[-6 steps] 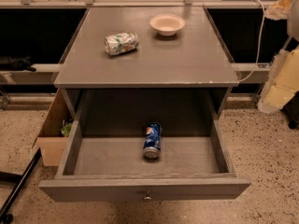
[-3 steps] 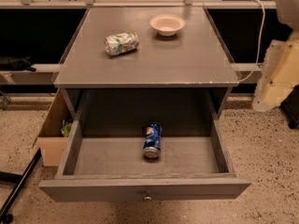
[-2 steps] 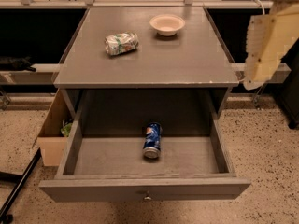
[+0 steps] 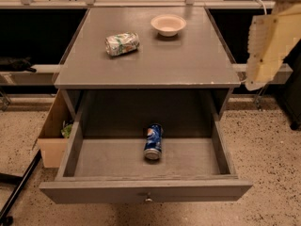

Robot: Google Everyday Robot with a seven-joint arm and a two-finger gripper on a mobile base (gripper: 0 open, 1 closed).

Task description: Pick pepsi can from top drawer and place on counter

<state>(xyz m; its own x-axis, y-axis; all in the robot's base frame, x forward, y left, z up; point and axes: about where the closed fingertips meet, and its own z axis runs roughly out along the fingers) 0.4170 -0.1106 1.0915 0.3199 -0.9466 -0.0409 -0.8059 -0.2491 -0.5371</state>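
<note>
The hand (image 4: 268, 48) has risen and swung in from the right, now beside the tabletop's (image 4: 188, 60) right edge; it stands fully open. A crushed can (image 4: 122, 44) and a bowl (image 4: 168, 24) sit on top, well apart from it. The blue pepsi can (image 4: 153, 141) lies unmoved on its side in the open top drawer (image 4: 146, 192).

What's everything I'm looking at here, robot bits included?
pepsi can: one, blue, lying on its side in the open drawer
top drawer: one, grey, pulled out under the counter
counter: one, grey, the cabinet's top
crushed can: one, silver-green, on the counter, rear left
bowl: one, pale, on the counter, rear
cardboard box: one, brown, on the floor left of the cabinet
gripper: one, cream, in the air beside the counter's right edge
</note>
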